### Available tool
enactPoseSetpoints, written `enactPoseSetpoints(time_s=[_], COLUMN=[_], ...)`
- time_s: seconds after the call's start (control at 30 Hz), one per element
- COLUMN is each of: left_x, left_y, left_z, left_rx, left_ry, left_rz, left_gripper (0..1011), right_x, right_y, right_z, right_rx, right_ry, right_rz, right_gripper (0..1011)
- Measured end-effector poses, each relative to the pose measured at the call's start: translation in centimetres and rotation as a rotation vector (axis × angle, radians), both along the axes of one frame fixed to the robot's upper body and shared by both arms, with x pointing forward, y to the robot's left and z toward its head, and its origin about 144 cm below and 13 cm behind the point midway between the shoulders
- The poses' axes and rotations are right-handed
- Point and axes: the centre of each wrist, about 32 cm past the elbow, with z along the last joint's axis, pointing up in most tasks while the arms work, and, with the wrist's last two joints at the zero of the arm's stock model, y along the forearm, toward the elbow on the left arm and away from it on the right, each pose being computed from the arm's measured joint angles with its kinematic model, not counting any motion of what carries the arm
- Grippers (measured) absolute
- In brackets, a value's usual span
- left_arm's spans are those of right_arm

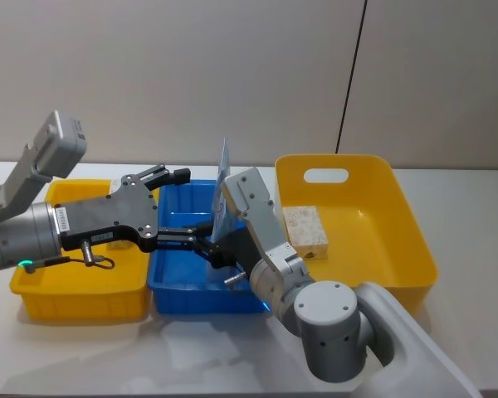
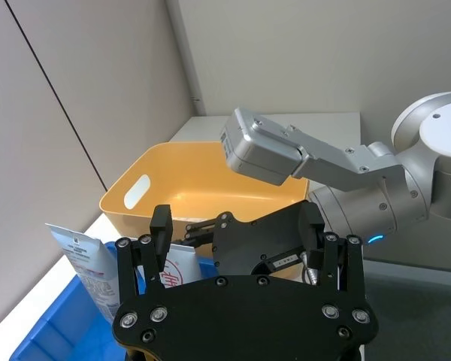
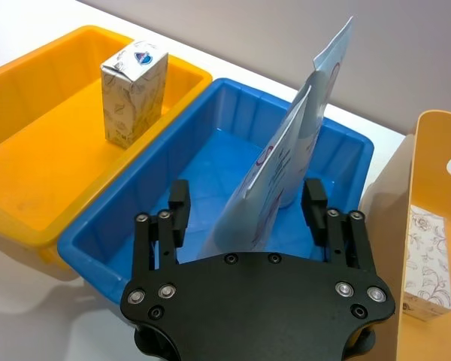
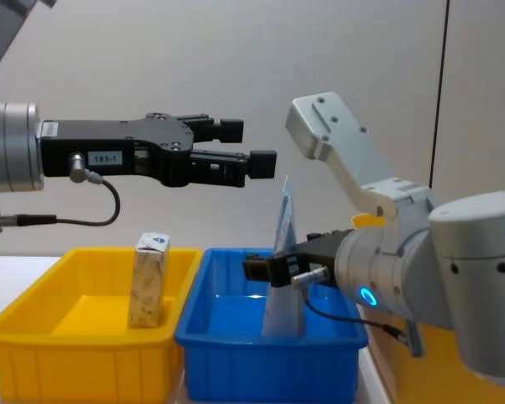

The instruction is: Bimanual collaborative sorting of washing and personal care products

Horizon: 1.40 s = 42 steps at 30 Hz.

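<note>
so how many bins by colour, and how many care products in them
Yellow bins: 2, a small one and a large one.
Blue bin: 1.
Care products: 4, a speckled carton, two pale-blue tubes, a marbled box.
Total: 7 things.

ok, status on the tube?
Right gripper open around tall pale-blue tapering tube, upright in blue plastic bin. Left gripper open, above. Nothing blocking.
</note>
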Motion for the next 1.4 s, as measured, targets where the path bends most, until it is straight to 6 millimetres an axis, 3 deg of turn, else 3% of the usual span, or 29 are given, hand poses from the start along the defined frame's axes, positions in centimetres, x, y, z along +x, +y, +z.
enactPoseSetpoints(time_s=[0.43, 0.57, 0.8, 1.4], left_x=[0.0, 0.0, 0.0, 0.0], left_y=[0.0, 0.0, 0.0, 0.0], left_z=[0.0, 0.0, 0.0, 0.0], left_rx=[0.0, 0.0, 0.0, 0.0], left_ry=[0.0, 0.0, 0.0, 0.0], left_rz=[0.0, 0.0, 0.0, 0.0], left_gripper=[1001, 1002, 1001, 1001], right_x=[0.31, 0.35, 0.4, 0.49], right_y=[0.24, 0.26, 0.31, -0.02], right_z=[-0.16, -0.18, -0.19, -0.18], right_rx=[-0.005, -0.006, -0.006, -0.007], right_ry=[-0.003, -0.004, -0.005, -0.01], right_rz=[-0.005, -0.005, -0.006, -0.009], right_gripper=[496, 326, 153, 108])
